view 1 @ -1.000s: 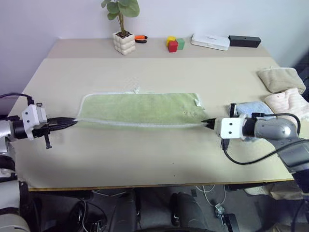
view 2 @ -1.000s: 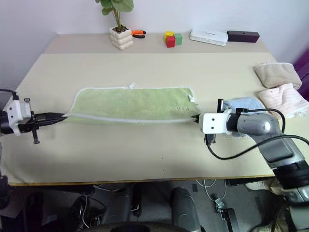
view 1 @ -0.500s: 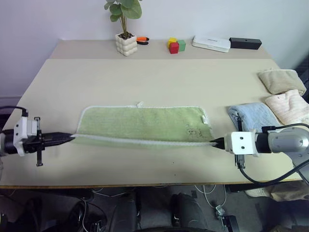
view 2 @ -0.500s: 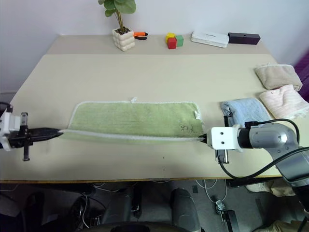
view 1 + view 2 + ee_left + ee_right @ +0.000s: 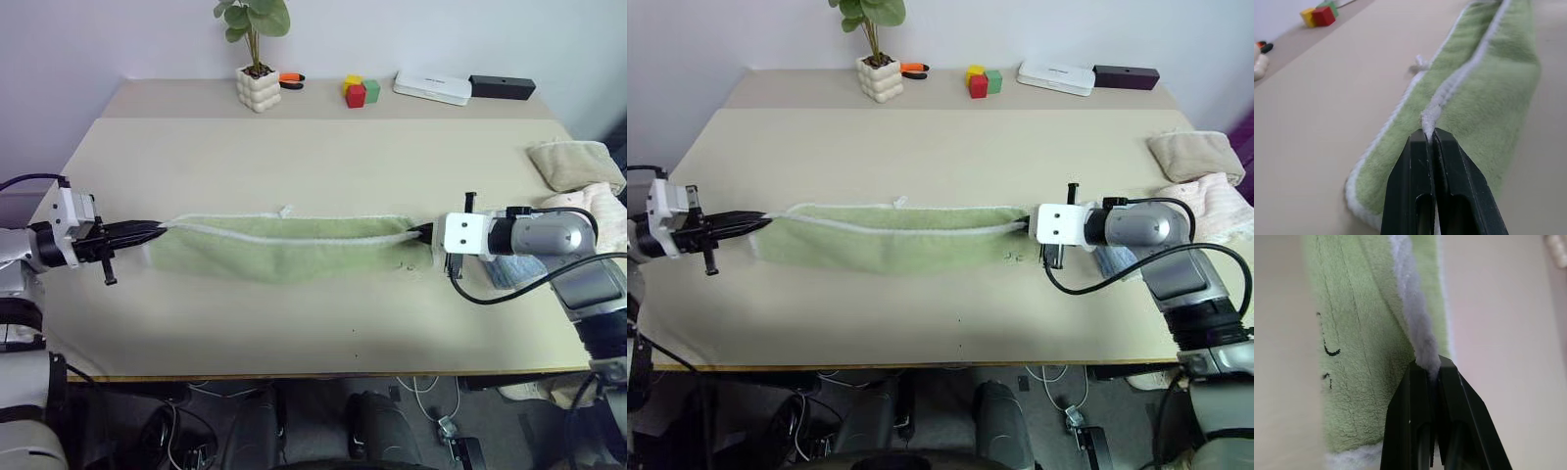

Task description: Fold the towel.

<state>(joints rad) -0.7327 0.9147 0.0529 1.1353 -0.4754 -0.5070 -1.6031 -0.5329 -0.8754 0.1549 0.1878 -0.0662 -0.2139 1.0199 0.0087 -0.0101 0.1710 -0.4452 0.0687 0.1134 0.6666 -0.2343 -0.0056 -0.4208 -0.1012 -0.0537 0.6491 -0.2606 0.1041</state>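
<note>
Beige table [image 5: 323, 166]: towel [image 5: 284, 253] runs 9-to-3 o'clock; left gripper [image 5: 157, 228] and right gripper [image 5: 423, 233] each clamp its lifted near hem, equally near.

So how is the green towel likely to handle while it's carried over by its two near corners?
Probably floppy: the green towel sags between the left tool and right tool, its lifted edge dipping mid-span. Likely light, since shut fingertip pinches on the white edging hold it. Its terry pile looks grippy, so slipping seems unlikely.
</note>
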